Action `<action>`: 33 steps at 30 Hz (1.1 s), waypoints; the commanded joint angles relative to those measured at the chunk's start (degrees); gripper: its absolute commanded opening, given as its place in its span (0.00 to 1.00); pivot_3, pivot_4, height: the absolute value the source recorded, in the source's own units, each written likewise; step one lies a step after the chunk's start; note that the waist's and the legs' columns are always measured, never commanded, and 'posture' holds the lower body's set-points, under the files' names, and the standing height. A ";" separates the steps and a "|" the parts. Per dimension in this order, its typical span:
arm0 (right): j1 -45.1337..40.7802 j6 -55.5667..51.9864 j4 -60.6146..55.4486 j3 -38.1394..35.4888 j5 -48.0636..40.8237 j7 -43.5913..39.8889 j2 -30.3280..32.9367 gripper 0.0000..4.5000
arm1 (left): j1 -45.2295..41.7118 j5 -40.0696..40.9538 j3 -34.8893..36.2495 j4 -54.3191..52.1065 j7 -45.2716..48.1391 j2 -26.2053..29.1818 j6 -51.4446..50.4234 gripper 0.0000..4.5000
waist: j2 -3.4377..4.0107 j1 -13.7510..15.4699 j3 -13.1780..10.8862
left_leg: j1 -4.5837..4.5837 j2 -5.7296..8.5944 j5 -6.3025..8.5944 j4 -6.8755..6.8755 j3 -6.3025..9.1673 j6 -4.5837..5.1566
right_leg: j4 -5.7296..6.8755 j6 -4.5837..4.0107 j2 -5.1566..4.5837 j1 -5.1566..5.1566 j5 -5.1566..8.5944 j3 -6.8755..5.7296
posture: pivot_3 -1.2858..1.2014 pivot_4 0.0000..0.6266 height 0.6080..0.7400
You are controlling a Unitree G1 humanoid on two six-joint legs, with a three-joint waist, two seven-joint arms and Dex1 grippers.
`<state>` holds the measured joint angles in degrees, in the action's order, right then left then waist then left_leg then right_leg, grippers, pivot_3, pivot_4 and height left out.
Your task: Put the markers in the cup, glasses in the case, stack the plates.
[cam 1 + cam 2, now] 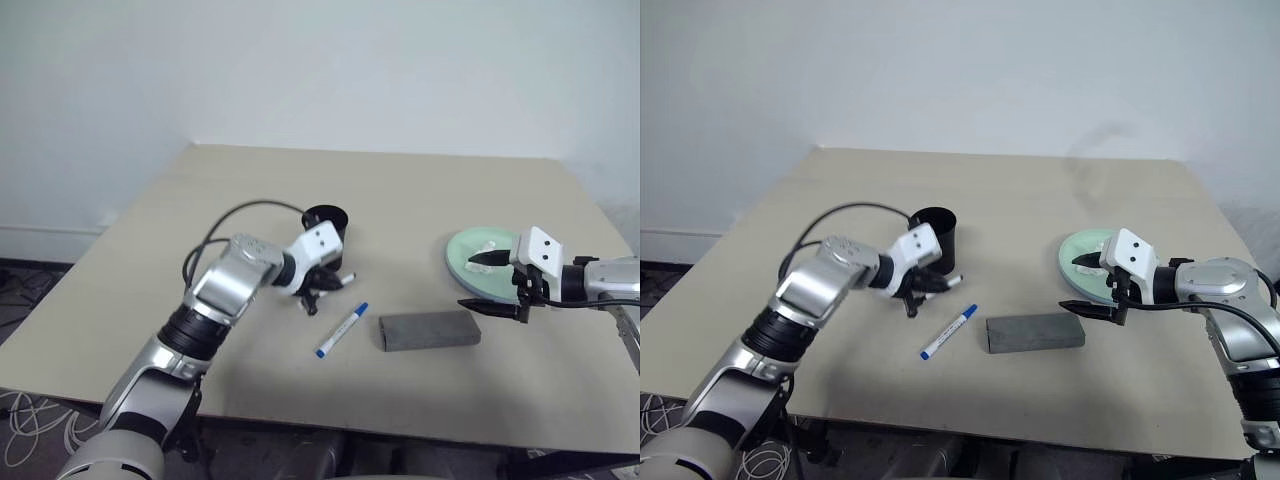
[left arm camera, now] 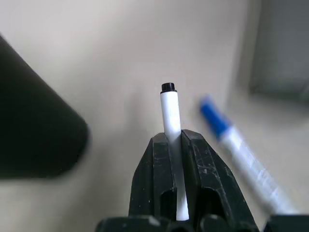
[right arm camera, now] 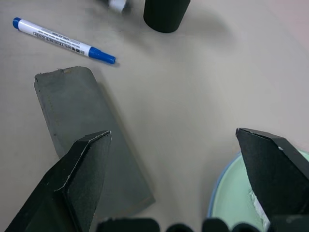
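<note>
**benchbot_fan:** Where's this at? The left tool [image 1: 318, 292] is clamped tight on the black-capped marker [image 2: 170, 116], which sticks out past the fingertips with the cap end leading. It's held clear of the worktop [image 1: 420, 200].

**wristcam_lurker:** Yep, and the cup [image 1: 326, 226] is the thing that matters now. It stands upright just on the far side of that tool, almost touching it in the head views. My guess is the marker has to go up and over the rim, then tip so its long axis points down into the opening. Right now it lies closer to level than upright, so there's a fair bit of wrist turn left.

**benchbot_fan:** And the other pen?

**wristcam_lurker:** The blue-capped marker [image 1: 342, 330] lies flat on the worktop, near and right of the left tool, slanting with its cap toward the far right. The case [image 1: 430, 331] sits just right of it, closed as far as I can tell. The left arm is clearly nearer to the marker, the right arm to the case.

**benchbot_fan:** Right side?

**wristcam_lurker:** The right tool [image 1: 487, 283] is spread wide and empty, hovering at the near edge of the plates [image 1: 462, 262], mint green on top of light blue. There's something pale on the top plate, maybe the glasses, but it's too blurry to call.
</note>
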<state>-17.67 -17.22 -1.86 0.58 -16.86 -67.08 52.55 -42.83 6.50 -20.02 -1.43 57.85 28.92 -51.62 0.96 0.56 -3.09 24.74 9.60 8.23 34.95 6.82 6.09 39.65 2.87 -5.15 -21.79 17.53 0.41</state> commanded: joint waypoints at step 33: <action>-3.83 0.35 -0.44 -0.75 -0.38 -0.68 -0.63 1.00 | -9.09 8.25 25.62 36.39 -18.79 -15.93 39.38 0.00 | -0.42 0.00 -0.12 | -0.10 -0.05 0.00 0.27 0.04 0.00 | -0.11 -0.17 0.20 0.15 -0.27 0.10 | 0.52 0.00 0.86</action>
<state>-19.73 -17.24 -1.51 0.98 -16.83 -67.78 51.93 -51.52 15.05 5.71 35.89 39.08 13.16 -14.59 0.54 0.56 -3.21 24.63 9.55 8.23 35.22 6.86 6.10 39.54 2.70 -4.95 -21.65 17.26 0.51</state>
